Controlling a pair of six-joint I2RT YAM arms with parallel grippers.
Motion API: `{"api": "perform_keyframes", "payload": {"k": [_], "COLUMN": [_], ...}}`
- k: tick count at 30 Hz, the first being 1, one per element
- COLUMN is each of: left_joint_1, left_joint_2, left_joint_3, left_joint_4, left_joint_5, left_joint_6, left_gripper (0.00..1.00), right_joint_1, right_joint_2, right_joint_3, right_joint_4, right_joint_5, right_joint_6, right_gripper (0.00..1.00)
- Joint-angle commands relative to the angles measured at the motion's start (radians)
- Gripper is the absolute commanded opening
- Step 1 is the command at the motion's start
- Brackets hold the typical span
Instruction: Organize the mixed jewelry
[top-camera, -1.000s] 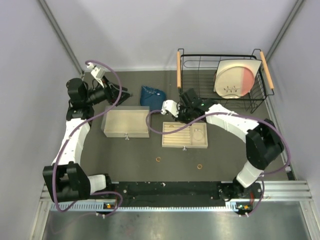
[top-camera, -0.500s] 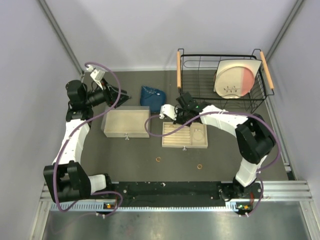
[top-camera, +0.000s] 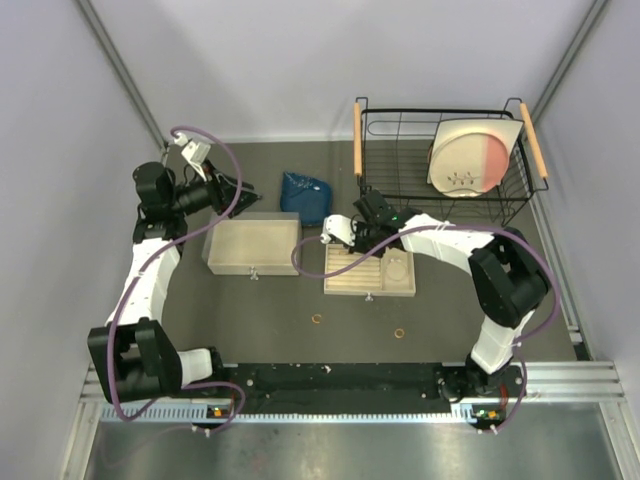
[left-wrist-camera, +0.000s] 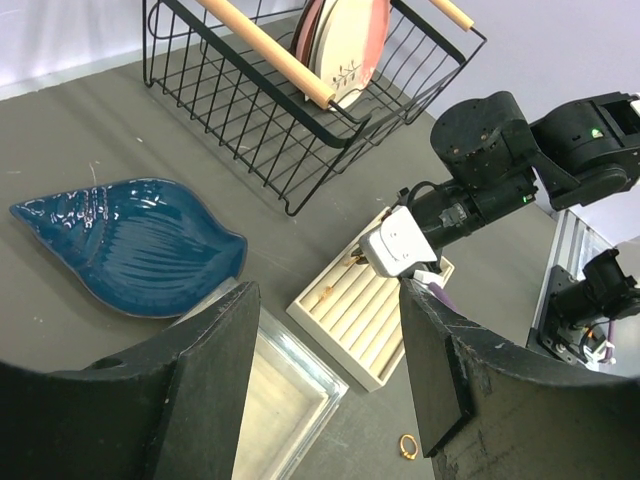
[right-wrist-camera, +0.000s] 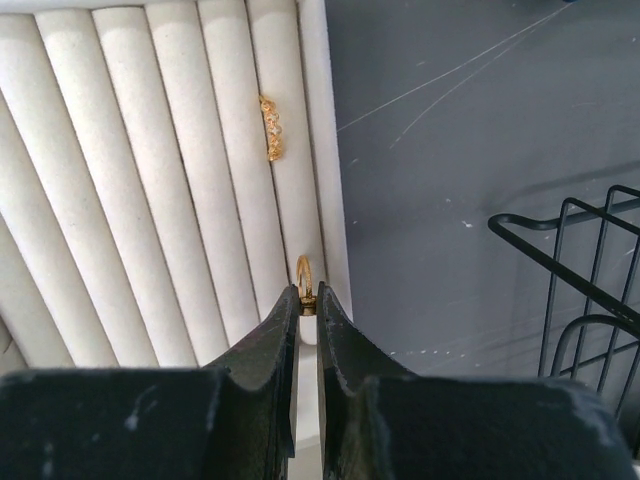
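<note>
Rings this small are probably featherlight, stiff and slick, so a pinch across the band looks like the safest hold. The right pincer (right-wrist-camera: 308, 300) is clenched on a gold ring (right-wrist-camera: 304, 280), upright over an end groove of the slotted tray (right-wrist-camera: 120, 180). A second ring (top-camera: 317, 319) and a third ring (top-camera: 399, 332) lie on the worktop (top-camera: 250, 310), near side of the tray. The left pincer (left-wrist-camera: 328, 345) hangs released, far left.

Gold ring (left-wrist-camera: 408, 445) near slotted tray (left-wrist-camera: 345, 322)

Ribbed glossy blue dish (left-wrist-camera: 130, 245), cream grooved tray (right-wrist-camera: 120, 200), gold ring (right-wrist-camera: 304, 274)
</note>
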Motion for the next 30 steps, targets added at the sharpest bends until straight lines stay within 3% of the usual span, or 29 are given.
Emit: {"api": "perform_keyframes", "payload": {"k": [1, 30], "left_joint_1": [0.008, 0.024], "left_joint_2": [-0.001, -0.007], "left_joint_3": [-0.014, -0.043], "left_joint_4": [0.052, 0.049], "left_joint_5": [0.027, 0.043], "left_joint_6": [0.003, 0.016], "left_gripper": [0.63, 0.63], "right_joint_1": [0.010, 0.027], "right_joint_2": [-0.008, 0.099], "right_joint_3": [-0.009, -0.011], "right_joint_4": [0.021, 0.050], "right_joint_5": [-0.011, 0.016], "right_joint_6": [-0.010, 0.006], "right_gripper": [0.00, 0.02]}}
